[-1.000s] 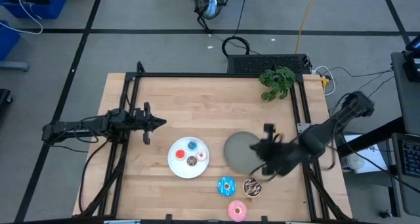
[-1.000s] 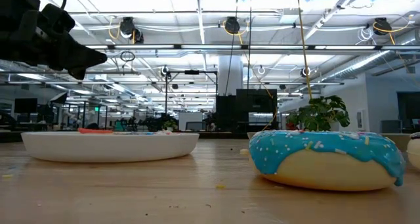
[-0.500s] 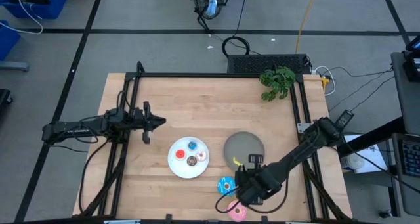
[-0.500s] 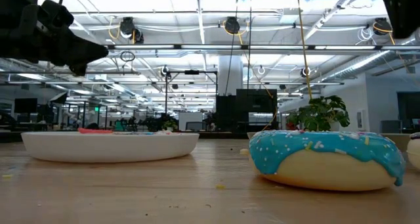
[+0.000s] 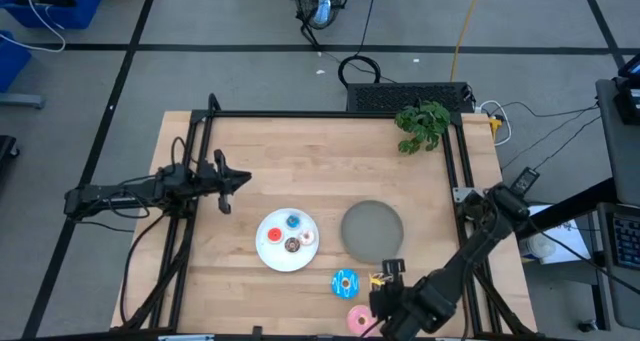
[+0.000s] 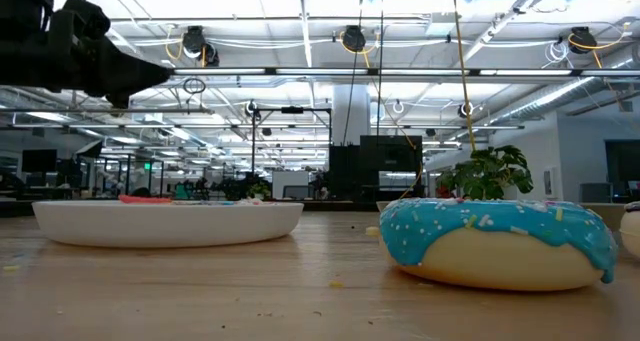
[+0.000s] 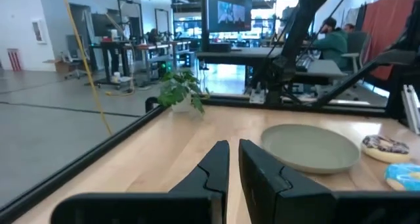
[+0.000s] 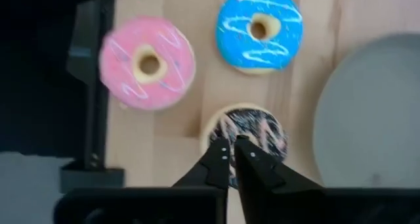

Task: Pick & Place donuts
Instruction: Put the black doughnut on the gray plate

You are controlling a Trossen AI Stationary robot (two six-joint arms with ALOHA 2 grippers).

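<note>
Three larger donuts lie flat on the table near its front edge: blue-iced (image 5: pixel 345 283), pink-iced (image 5: pixel 359 322) and chocolate sprinkled (image 8: pixel 244 131), the last hidden under my right arm in the high view. Tiny blue (image 5: pixel 292 221), red (image 5: pixel 274 234), whitish-pink (image 5: pixel 307 237) and brown (image 5: pixel 292 245) donuts lie on the white plate (image 5: pixel 268 253). My right gripper (image 8: pixel 231 147) is shut and points down over the chocolate donut, also shown in the high view (image 5: pixel 385 289). My left gripper (image 5: pixel 236 178) is slightly open and waits in the air at the table's left.
A round grey plate (image 5: pixel 372 229) lies right of the white plate, just beyond the larger donuts. A green plant (image 5: pixel 422 123) stands at the far right corner. Black frame rails (image 5: pixel 200 181) run along the table's left and right sides.
My right gripper has swung from over the grey plate toward the table's near edge and now stands over the chocolate donut, which it covers in the high view. The donuts and plates have stayed where they were.
</note>
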